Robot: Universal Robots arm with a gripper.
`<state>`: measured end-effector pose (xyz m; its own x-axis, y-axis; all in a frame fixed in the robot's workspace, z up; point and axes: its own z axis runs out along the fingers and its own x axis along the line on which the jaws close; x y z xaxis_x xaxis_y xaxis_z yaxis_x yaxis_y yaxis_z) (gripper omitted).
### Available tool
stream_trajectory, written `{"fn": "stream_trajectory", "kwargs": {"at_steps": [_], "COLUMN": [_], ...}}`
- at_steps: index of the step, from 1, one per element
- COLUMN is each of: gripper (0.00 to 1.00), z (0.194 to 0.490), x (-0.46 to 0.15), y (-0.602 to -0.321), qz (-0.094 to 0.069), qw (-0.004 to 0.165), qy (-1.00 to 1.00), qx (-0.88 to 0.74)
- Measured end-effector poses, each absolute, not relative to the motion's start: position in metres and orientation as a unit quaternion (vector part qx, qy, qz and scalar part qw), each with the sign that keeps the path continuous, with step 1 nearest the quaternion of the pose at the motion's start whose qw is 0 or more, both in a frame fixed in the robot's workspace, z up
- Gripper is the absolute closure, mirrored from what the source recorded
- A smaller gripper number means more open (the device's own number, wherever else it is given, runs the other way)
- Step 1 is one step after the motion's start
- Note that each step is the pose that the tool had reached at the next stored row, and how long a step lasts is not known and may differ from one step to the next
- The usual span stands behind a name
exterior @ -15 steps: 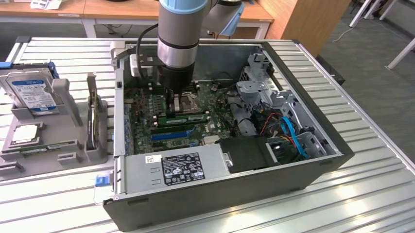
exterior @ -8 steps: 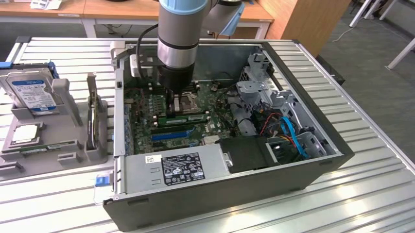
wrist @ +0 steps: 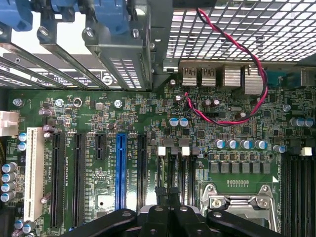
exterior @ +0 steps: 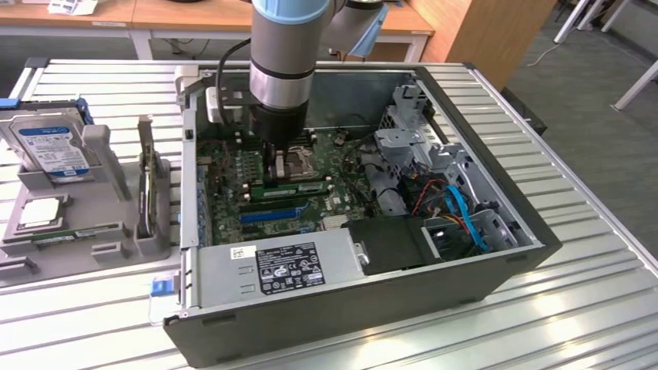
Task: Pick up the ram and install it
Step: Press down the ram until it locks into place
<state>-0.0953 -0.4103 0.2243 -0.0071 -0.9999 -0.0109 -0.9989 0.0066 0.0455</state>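
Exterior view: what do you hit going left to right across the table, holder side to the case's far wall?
Hard drive with a blue label → grey parts holder → computer case's left wall → green motherboard → blue cables → case's right wall → bare slatted table.

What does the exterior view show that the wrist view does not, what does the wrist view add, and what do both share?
Exterior view: the computer case on a slatted table, its power supply, and a hard drive at that view's left. Wrist view: a red and black wire and the rear ports. Both: the green motherboard, the processor socket and the shut gripper.
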Motion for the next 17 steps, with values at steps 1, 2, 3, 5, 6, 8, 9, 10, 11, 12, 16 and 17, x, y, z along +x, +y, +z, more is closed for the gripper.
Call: {"fn": "stream_trajectory", "kwargs": {"at_steps": [1, 2, 3, 5, 6, 8, 9, 10, 11, 12, 16, 17], "gripper": [0.9, 0.9, 0.9, 0.9, 0.9, 0.9, 0.9, 0.9, 0.9, 0.9, 0.9, 0.9], "z": [0.2243, 0.2243, 0.2242, 0.2241, 0.2238, 0.2234, 0.2234, 0.2234, 0.2234, 0.2234, 0.2231, 0.2231], "x": [-0.0953, -0.0953, -0.0953, -0.0953, -0.0953, -0.0953, -0.0953, -0.0953, -0.0953, -0.0953, -0.0953, -0.0953], "y": [-0.4103, -0.4103, -0.4103, -0.4103, -0.4103, -0.4103, -0.4103, -0.4103, -0.4103, -0.4103, -0.4103, -0.4103], "qz": [-0.02, -0.02, -0.02, -0.02, -0.02, -0.02, -0.02, -0.02, -0.02, -0.02, -0.02, -0.02], "qw": [0.012, 0.012, 0.012, 0.012, 0.012, 0.012, 0.012, 0.012, 0.012, 0.012, 0.012, 0.012], "qy": [-0.709, -0.709, -0.709, -0.709, -0.709, -0.709, -0.709, -0.709, -0.709, -0.709, -0.709, -0.709], "qx": [0.705, 0.705, 0.704, 0.705, 0.704, 0.704, 0.705, 0.705, 0.705, 0.705, 0.705, 0.705]}}
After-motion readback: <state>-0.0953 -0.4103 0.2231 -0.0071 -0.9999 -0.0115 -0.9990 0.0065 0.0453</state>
